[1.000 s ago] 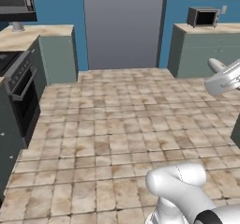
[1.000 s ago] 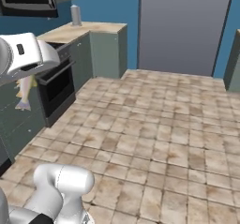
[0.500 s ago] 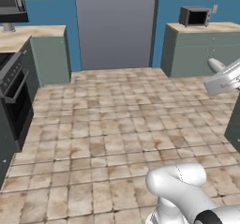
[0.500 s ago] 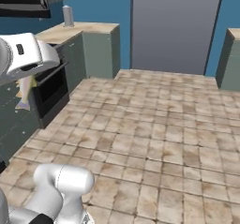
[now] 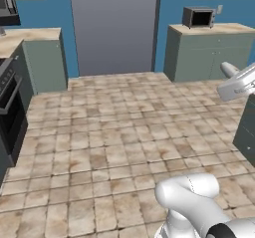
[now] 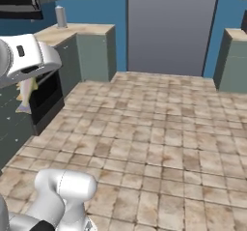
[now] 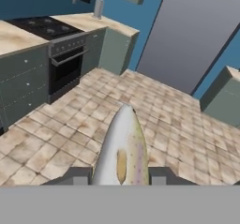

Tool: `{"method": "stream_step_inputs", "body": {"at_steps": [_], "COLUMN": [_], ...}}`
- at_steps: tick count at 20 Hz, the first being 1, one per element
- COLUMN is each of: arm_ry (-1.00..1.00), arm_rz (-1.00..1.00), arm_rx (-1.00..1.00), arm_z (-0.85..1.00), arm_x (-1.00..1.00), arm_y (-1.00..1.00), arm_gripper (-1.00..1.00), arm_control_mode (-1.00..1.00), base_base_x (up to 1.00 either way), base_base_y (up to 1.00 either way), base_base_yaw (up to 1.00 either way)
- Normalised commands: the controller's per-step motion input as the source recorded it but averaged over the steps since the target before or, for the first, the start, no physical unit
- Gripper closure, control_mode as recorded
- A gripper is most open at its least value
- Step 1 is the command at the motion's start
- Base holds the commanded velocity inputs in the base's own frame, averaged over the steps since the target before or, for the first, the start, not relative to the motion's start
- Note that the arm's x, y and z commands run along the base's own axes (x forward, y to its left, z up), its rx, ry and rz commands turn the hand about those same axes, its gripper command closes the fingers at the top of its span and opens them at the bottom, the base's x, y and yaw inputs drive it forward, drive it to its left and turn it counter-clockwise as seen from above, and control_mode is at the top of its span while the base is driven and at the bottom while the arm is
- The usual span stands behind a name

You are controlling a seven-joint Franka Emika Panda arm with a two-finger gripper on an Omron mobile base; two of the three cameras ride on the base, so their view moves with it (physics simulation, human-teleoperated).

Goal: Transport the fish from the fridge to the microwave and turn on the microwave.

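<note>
- My hand (image 7: 123, 178) is part-closed on the fish (image 7: 123, 148); in the hand view the fish juts out from between the two fingers, head away from me, over the tiled floor (image 5: 114, 132).
- In the right base view the fish (image 6: 26, 92) hangs below the wrist, in front of the oven (image 6: 46, 97).
- Since a second ago the whole scene has slid sideways in both base views: the grey room door has moved towards the left of the left base view. That is the base turning, not the things moving.
- The grip looks unchanged over that second; the fish hangs as it did.
- The fridge is out of view, so I judge the pick-up done and the carry under way.
- The microwave (image 5: 199, 18) sits on the far right worktop (image 5: 209, 30), well off; I must drive there next.
</note>
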Motion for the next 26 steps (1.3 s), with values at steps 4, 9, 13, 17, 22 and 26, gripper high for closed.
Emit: {"method": "stream_step_inputs", "body": {"at_steps": [4,9,13,17,22,26], "arm_ry": [0.0,0.0,0.0,0.0,0.0,0.0], "arm_rz": [0.0,0.0,0.0,0.0,0.0,0.0], "arm_rx": [0.0,0.0,0.0,0.0,0.0,0.0], "arm_z": [0.0,0.0,0.0,0.0,0.0,0.0], "arm_x": [0.0,0.0,0.0,0.0,0.0,0.0], "arm_y": [0.0,0.0,0.0,0.0,0.0,0.0], "arm_gripper": [1.0,1.0,1.0,1.0,1.0,1.0], "arm_control_mode": [1.0,1.0,1.0,1.0,1.0,1.0], "base_base_x": [0.32,0.44,0.42,0.49,0.57,0.53], "base_base_y": [0.0,-0.02,-0.06,-0.09,-0.07,-0.07], "base_base_yaw": [-0.09,-0.06,-0.07,-0.08,-0.1,-0.1]}}
